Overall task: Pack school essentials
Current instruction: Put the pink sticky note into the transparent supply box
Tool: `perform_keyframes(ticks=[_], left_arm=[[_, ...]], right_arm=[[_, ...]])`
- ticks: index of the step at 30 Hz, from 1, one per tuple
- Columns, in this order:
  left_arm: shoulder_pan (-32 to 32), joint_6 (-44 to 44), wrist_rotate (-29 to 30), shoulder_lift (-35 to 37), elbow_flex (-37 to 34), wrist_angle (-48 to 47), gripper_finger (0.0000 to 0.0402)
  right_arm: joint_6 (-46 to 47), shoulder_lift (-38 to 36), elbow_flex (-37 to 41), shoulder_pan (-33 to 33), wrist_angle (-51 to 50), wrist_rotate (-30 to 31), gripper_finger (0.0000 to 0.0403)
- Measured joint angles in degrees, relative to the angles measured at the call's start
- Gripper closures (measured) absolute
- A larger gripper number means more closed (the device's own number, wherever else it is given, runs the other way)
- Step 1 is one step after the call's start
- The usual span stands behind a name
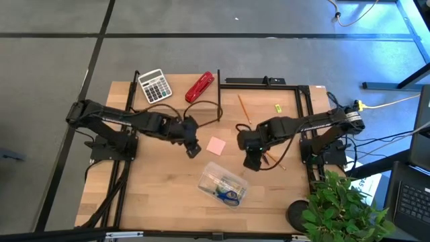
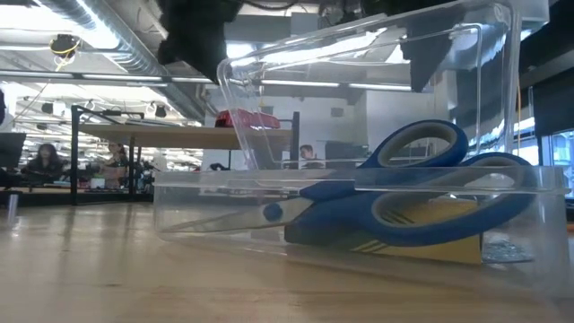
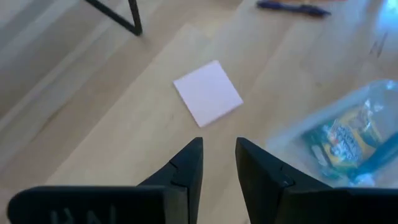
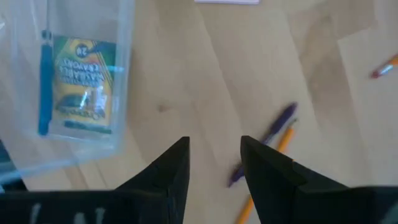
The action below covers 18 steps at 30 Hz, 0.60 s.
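Wooden table (image 1: 154,195) — left gripper (image 1: 193,150) beside pink sticky-note pad (image 1: 216,145), right gripper (image 1: 252,161) over pen (image 4: 264,144) — both parted, empty.

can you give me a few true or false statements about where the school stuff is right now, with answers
1. The blue-handled scissors lie inside the clear plastic box. True.
2. The pink sticky-note pad is already in the box. False: it lies on the table, between the two grippers.
3. The left gripper is holding the sticky-note pad. False: it holds nothing, and the pad lies ahead of it on the wood.
4. A crayon pack sits in the box beside the scissors. True.
5. The red stapler is in the box. False: it rests near the table's far edge, next to the calculator.
6. The right gripper is open, above a dark pen. True.
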State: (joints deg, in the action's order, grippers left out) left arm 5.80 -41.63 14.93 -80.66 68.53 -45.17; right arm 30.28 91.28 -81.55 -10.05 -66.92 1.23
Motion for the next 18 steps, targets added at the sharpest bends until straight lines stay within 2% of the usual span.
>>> perform_keyframes(ticks=[3, 11, 15, 18], left_arm=[[-2.16, 4.17, -2.33, -1.38, 0.04, 2.46, 0.0314], [-5.08, 14.56, -6.07, -6.35, 0.04, 10.51, 0.0314], [-5.04, 18.61, -6.11, -7.35, 0.02, 11.8, 0.0314], [-5.04, 17.69, -5.98, -8.09, 0.01, 12.03, 0.0314]], right_arm=[[-4.62, -4.23, 3.48, 1.16, 1.94, -1.79, 0.0258], [-12.45, -17.72, 16.65, 1.58, 22.77, -2.51, 0.0258], [-15.55, -21.3, 20.76, 1.58, 27.95, -2.43, 0.0258], [-16.03, -21.85, 21.22, 1.58, 28.53, -2.42, 0.0258]])
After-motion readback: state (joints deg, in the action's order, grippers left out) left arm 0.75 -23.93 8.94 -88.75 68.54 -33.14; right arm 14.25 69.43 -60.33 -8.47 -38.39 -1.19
